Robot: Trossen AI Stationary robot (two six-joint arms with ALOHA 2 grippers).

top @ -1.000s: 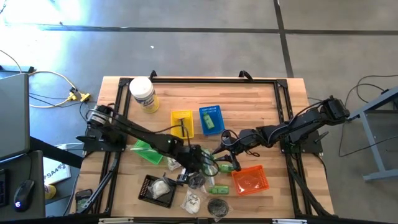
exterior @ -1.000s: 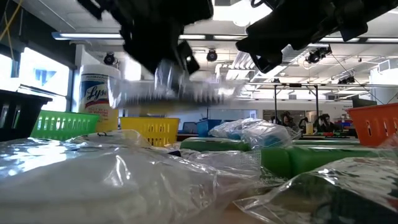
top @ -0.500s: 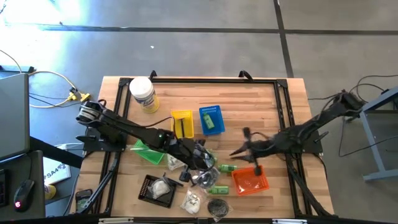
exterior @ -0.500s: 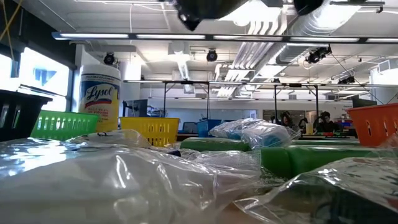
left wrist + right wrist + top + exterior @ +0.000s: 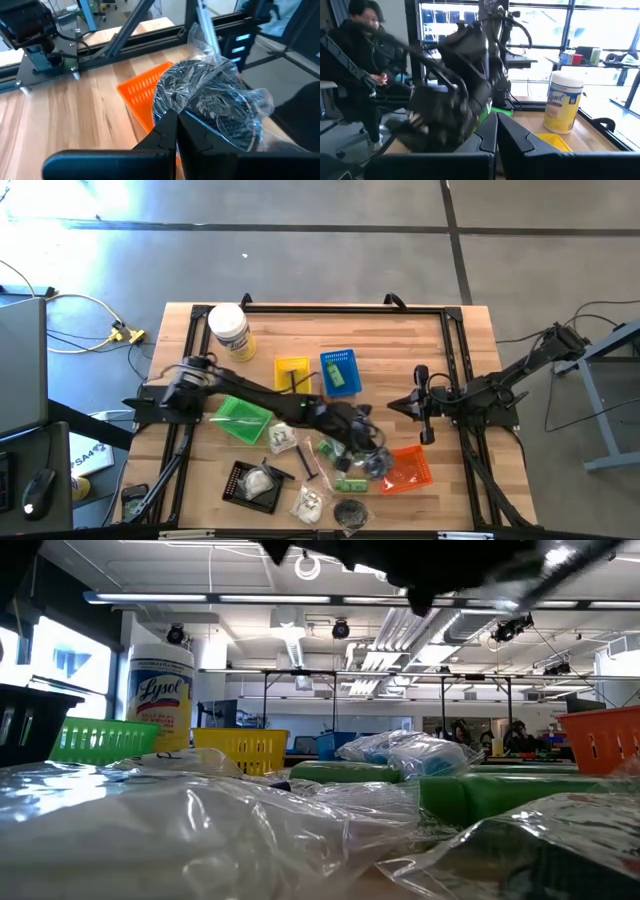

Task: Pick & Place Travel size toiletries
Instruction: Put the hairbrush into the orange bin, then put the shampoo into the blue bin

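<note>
My left arm [image 5: 260, 395] lies slantwise across the table's middle, blocking the way between the yellow basket [image 5: 293, 376] and the packets [image 5: 310, 502] heaped along the near edge, while the bare wood [image 5: 400, 340] at the far right corner, beyond the blue basket [image 5: 340, 371], leaves me room.

The left arm stretches rightward across the table's near half, its left gripper [image 5: 372, 458] clamped tight; the right gripper [image 5: 392, 406] hangs closed, right of centre.
</note>
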